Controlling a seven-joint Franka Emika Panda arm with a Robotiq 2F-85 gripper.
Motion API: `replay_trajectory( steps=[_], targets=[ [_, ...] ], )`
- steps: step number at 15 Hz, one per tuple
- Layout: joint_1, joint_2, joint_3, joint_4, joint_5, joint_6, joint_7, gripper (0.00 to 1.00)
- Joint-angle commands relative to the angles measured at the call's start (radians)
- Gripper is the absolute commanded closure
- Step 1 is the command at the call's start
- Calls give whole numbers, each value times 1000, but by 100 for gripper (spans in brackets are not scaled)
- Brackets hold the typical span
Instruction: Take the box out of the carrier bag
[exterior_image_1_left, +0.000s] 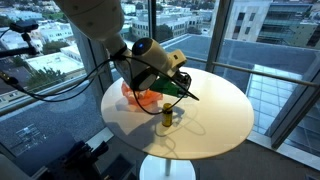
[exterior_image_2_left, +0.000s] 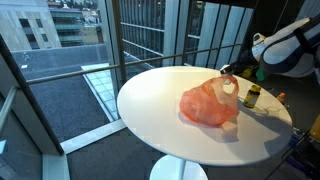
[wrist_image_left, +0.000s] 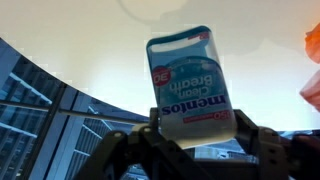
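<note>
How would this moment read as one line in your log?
jaws: shut on Mentos box | box: outside orange bag | bottle: standing on table

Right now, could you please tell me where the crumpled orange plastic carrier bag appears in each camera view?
In an exterior view, the crumpled orange plastic carrier bag lies left of centre on the round white table.
In an exterior view, it sits mid-picture, right of centre.
Wrist view: only orange slivers at the right edge.
Shared landmark: the small yellow bottle beside it.
</note>
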Motion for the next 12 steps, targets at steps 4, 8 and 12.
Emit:
replay_trajectory(
  steps=[4, 8, 12],
  targets=[
    [-160, 34, 84, 16, -68, 0, 40, 53],
    [-243, 68, 119, 19, -92, 0, 39, 53],
    [-304, 114, 147, 23, -113, 0, 32, 53]
  ],
)
